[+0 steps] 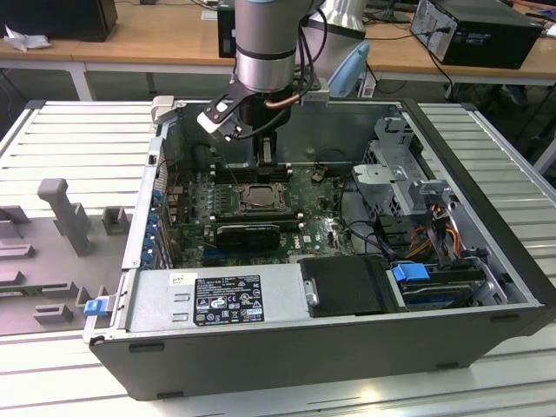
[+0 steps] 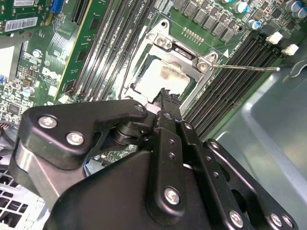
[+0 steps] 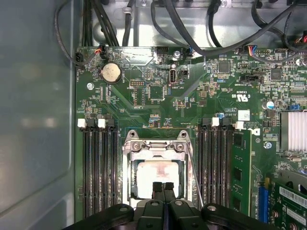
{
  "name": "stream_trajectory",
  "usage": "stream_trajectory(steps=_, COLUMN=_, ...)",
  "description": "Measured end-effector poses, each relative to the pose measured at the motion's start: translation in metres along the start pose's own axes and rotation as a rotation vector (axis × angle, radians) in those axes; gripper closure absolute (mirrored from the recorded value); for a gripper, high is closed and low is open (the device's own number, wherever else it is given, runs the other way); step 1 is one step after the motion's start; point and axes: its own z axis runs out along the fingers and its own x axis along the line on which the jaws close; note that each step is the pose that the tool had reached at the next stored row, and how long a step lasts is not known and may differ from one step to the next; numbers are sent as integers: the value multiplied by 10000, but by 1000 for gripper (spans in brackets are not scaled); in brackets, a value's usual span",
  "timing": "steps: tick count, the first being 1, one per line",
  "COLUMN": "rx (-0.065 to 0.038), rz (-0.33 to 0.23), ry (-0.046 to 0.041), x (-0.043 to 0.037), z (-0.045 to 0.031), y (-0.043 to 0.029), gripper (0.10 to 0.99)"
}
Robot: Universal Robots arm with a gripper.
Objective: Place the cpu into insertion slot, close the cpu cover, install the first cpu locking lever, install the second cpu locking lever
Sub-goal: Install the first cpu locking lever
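Pale square cpu (image 3: pixel 156 175) seated in metal-rimmed insertion slot (image 3: pixel 126 178), mid green motherboard (image 3: pixel 144 105), metal frame cpu cover (image 3: pixel 155 145) down. Black gripper (image 3: pixel 162 188) above, pinched together, empty. Likely first-lever step: thin wire lever (image 2: pixel 249 67) needs hooking

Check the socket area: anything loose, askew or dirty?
A thin locking lever sticks out sideways from the cover across the memory slots, apparently unlatched. The cpu top carries a dark smudge near one edge. Nothing else stands out.
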Motion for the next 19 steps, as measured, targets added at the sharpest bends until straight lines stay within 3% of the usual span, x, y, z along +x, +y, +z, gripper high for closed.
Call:
stream_trajectory(steps=7, rx=0, rz=1, ry=0, x=0, z=-48, y=1, gripper=980)
stream_trajectory(steps=9, rx=1, rz=2, ry=0, x=0, z=-235, y=6, gripper=980)
stream_trajectory(steps=10, rx=0, rz=2, ry=0, x=0, z=-280, y=7, gripper=980)
stream_trajectory(steps=19, rx=0, rz=3, ry=0, x=0, z=-334, y=9, gripper=980)
